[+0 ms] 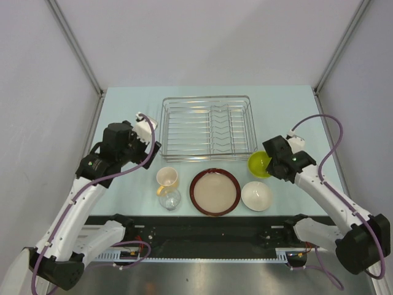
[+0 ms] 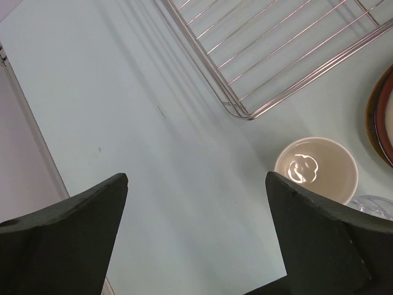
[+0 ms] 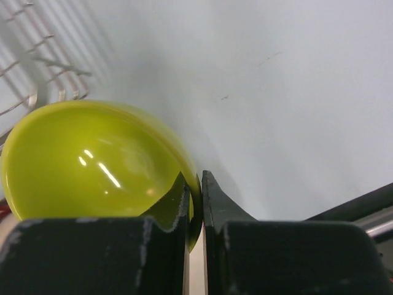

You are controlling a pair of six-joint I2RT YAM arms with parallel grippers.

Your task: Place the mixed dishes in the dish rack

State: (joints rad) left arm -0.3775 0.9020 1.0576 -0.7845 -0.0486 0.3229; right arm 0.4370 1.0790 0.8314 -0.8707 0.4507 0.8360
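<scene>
The silver wire dish rack (image 1: 207, 127) stands at the middle back; its corner shows in the left wrist view (image 2: 245, 110). My right gripper (image 1: 272, 163) is shut on the rim of the lime-green bowl (image 1: 258, 163), one finger inside and one outside (image 3: 194, 184); the bowl (image 3: 92, 160) sits just off the rack's front right corner. The beige plate (image 1: 215, 190) has a dark red-brown rim (image 1: 194, 198). The white bowl (image 1: 256, 196), cream-yellow mug (image 1: 167, 178) and clear glass (image 1: 169, 200) stand in the front row. My left gripper (image 1: 149, 136) is open and empty (image 2: 196, 184) beside the rack's left side.
Grey side walls close in the table (image 1: 123, 117) on the left and right. A black rail (image 1: 202, 236) runs along the near edge between the arm bases. The mug (image 2: 316, 169) lies just right of my left fingers.
</scene>
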